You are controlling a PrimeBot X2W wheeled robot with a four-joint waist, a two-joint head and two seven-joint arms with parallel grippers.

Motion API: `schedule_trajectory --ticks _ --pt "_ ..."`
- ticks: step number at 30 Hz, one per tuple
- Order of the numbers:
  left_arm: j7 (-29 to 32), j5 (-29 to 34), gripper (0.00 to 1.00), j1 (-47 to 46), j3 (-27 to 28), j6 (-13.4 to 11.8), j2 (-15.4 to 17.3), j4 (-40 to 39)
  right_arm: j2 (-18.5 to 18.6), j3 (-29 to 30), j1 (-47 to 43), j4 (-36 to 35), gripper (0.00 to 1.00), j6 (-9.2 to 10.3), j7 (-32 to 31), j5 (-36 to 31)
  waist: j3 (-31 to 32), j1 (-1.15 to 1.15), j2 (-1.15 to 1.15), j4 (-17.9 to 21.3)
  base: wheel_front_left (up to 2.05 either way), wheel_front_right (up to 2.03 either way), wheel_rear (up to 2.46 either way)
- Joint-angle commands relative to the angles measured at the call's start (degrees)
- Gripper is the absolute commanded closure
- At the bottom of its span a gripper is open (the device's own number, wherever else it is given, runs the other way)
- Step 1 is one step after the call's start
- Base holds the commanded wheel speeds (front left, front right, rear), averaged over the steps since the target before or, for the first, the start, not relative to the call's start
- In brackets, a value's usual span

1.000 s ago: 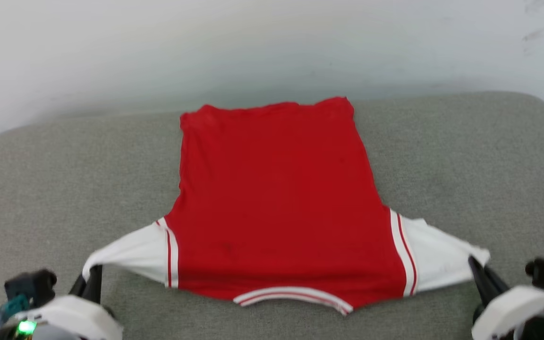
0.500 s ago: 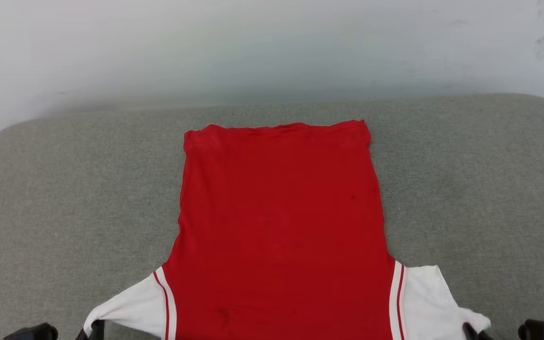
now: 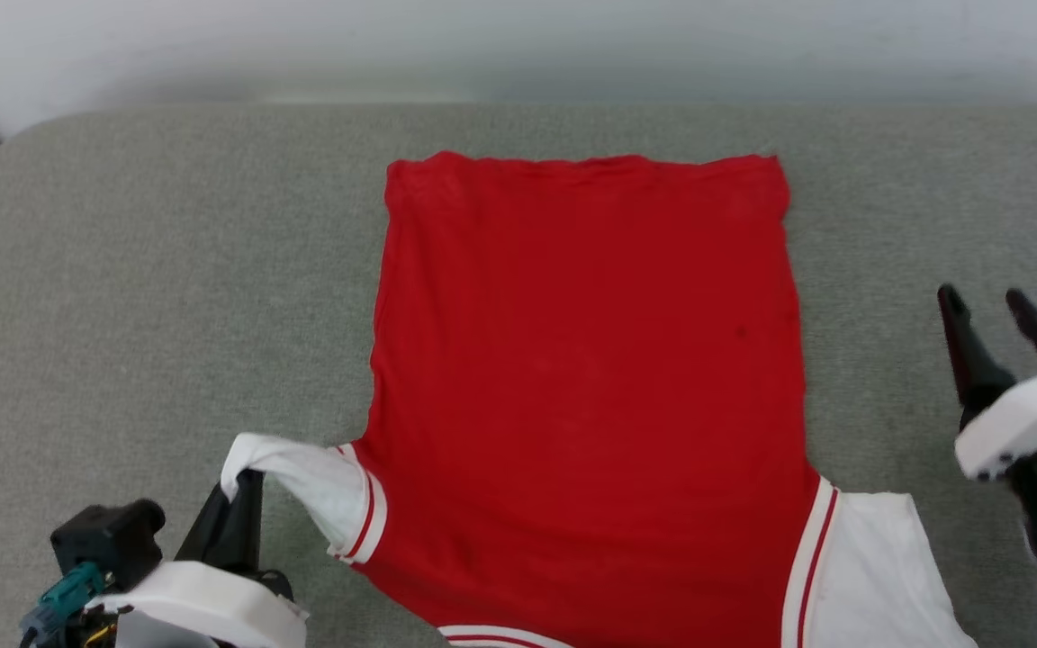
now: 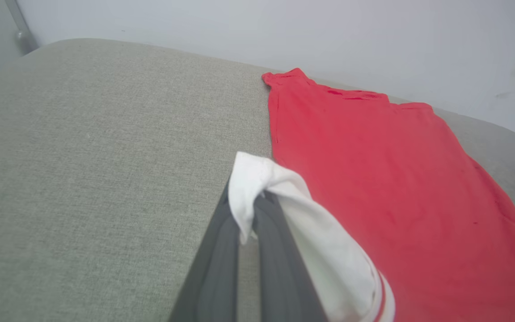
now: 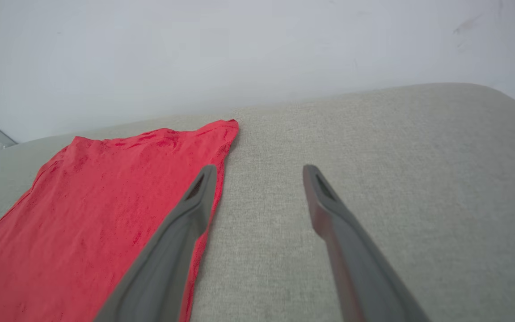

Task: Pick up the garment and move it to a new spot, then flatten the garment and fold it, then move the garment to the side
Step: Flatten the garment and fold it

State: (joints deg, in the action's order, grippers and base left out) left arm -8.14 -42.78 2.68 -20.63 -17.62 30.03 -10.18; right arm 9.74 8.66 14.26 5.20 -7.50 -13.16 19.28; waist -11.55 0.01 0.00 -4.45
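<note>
Open cushion (image 3: 167, 270) flanks the garment (image 3: 586, 378); near edge unclear.

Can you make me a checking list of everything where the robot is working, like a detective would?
Surface: grey cushion, cloth-covered, rounded corners.
Job's things: shirt spread flat, plain red side up, collar end nearest the robot; right sleeve lies flat, left sleeve lifted and bunched.
Clutter: nothing seen.
Grippers: left gripper shut on the left sleeve's tip; right gripper open, holding nothing, beside the shirt's right edge.
Cables: teal plug on the left wrist; no loose cables on the cushion.
Surroundings: pale wall behind; grey pole at the far left corner.
</note>
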Motion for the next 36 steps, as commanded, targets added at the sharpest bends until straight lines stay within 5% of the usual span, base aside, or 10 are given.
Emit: schedule_trajectory --ticks 1,8,15,21,27,28,29,36 --pt "-0.3 0.5 1.0 -1.3 -0.3 0.3 -0.3 -0.4 0.7 0.1 2.1 0.8 0.0 0.02 -0.1 0.5 -3.7 -0.01 0.0 -2.9 0.0 0.0 0.0" --pt "-2.4 2.9 1.0 -9.1 -3.1 2.7 -3.6 -0.5 7.2 -1.6 25.9 17.9 0.0 0.02 -12.5 0.7 -11.1 -0.01 0.0 -9.1 0.0 0.0 0.0" --pt "-4.0 3.3 1.0 -13.4 -4.2 5.0 -5.9 1.4 9.5 -1.6 41.2 28.5 0.0 0.02 -27.6 -2.4 -15.9 -0.01 0.0 -13.2 0.0 0.0 0.0" --pt "-5.3 3.4 1.0 -15.7 -4.7 6.9 -7.8 3.8 9.3 -0.3 45.9 34.6 0.0 0.02 -32.3 -6.4 -19.0 -0.01 0.0 -15.4 0.0 0.0 0.0" --pt "-5.9 3.5 1.0 -16.8 -5.0 8.0 -8.9 5.8 8.0 0.9 41.4 42.1 0.0 0.04 -40.3 -8.3 -19.5 -0.01 0.0 -16.2 0.0 0.0 0.0" --pt "-6.0 3.6 1.0 -16.9 -5.0 8.1 -9.1 6.0 8.0 1.2 40.7 42.7 0.08 0.05 -41.4 -8.8 -19.5 -0.01 0.0 -16.3 0.0 0.0 0.0" --pt "-6.2 3.6 1.0 -17.1 -5.1 8.4 -9.3 6.6 8.0 1.9 40.2 42.5 1.0 0.06 -42.0 -9.3 -19.4 -0.01 0.0 -16.4 0.0 0.0 0.0" --pt "-6.3 3.5 1.0 -16.3 -5.2 8.8 -9.6 8.9 8.5 2.6 42.6 38.8 1.0 0.02 -39.8 -10.5 -15.9 -0.01 0.0 -16.2 0.0 0.0 0.0"
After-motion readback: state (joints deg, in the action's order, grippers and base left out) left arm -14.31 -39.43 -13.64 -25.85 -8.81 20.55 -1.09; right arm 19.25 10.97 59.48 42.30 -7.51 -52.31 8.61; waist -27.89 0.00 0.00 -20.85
